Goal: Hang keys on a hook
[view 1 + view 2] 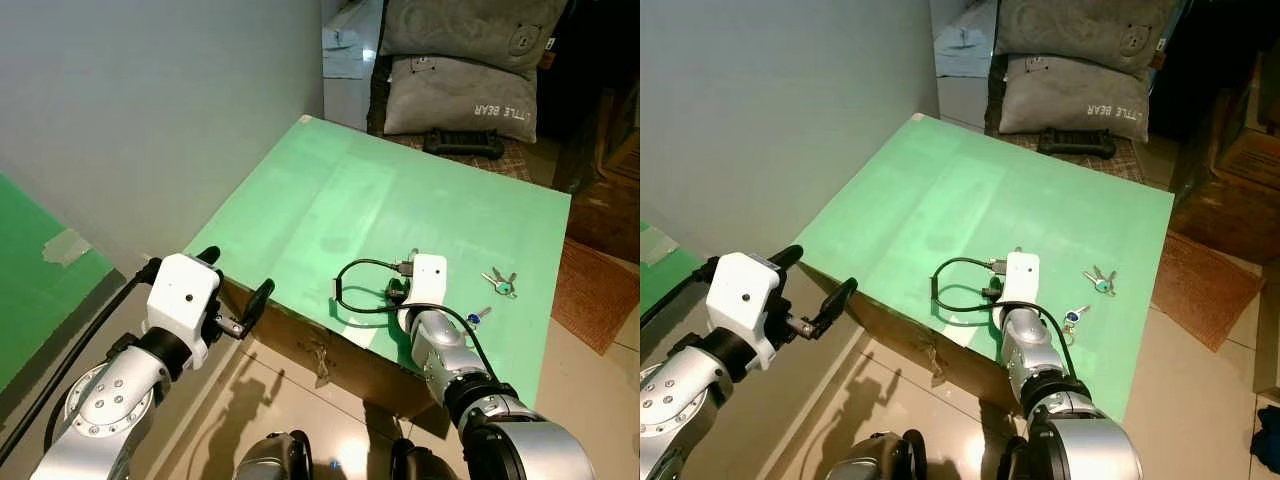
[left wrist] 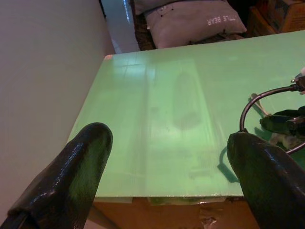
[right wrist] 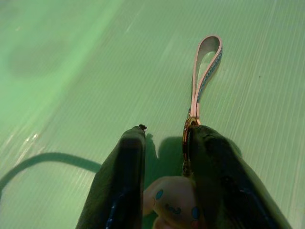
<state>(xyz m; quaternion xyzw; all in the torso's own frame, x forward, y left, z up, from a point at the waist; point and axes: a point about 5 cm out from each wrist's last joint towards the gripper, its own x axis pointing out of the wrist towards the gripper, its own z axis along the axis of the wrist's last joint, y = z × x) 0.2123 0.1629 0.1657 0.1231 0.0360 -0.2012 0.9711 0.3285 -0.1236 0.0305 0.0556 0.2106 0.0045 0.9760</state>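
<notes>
A keychain lies on the green table (image 1: 330,200). It has a pink strap loop (image 3: 206,67), a metal ring and a white plush charm (image 3: 169,200). My right gripper (image 3: 164,136) reaches down over it, fingers nearly together, with the charm on the table beneath them and the ring against one finger. In the eye views the white wrist (image 1: 428,280) hides those fingers. A bunch of teal keys (image 1: 500,284) and a blue-headed key (image 1: 480,316) lie on the table to the right of that wrist. My left gripper (image 1: 236,278) hangs open and holds nothing, just off the table's near left edge.
A black cable (image 1: 350,290) loops above the table beside the right wrist. A grey wall (image 1: 150,120) runs along the left. Beyond the far edge are grey pillows (image 1: 460,95) and a black object (image 1: 462,143). A brown mat (image 1: 590,290) lies on the floor at right.
</notes>
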